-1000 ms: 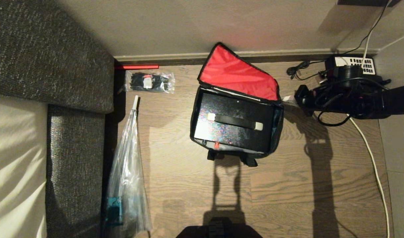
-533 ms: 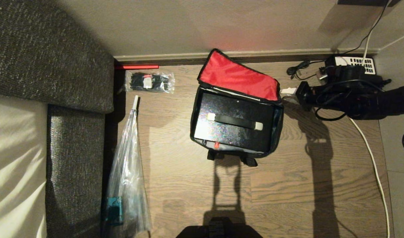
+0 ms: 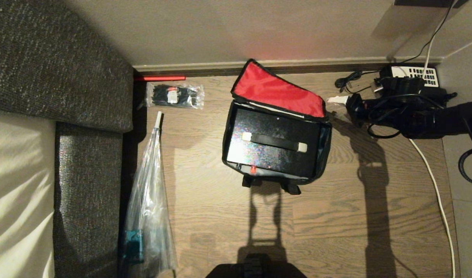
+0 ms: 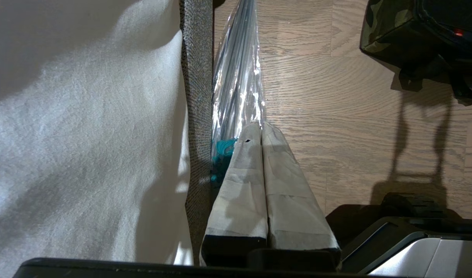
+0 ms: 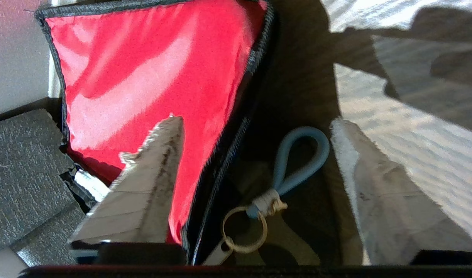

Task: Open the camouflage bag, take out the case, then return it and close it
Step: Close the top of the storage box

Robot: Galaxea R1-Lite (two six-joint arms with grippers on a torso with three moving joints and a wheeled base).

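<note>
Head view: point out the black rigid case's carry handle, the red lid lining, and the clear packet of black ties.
Black case handle (image 3: 273, 141), head view, middle of the strap.
Red lid lining (image 3: 276, 90), head view, centre of the fabric.
Clear packet of black ties (image 3: 175, 95), head view, middle of the packet.

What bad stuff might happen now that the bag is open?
1. The red lid stands tilted over the case, with the open right hand just beside it and not holding it. It might flop back down.
2. The blue zipper loop hangs between the hand's fingers, so it may snag.
3. Cables lie on the floor near that arm and could catch.
</note>
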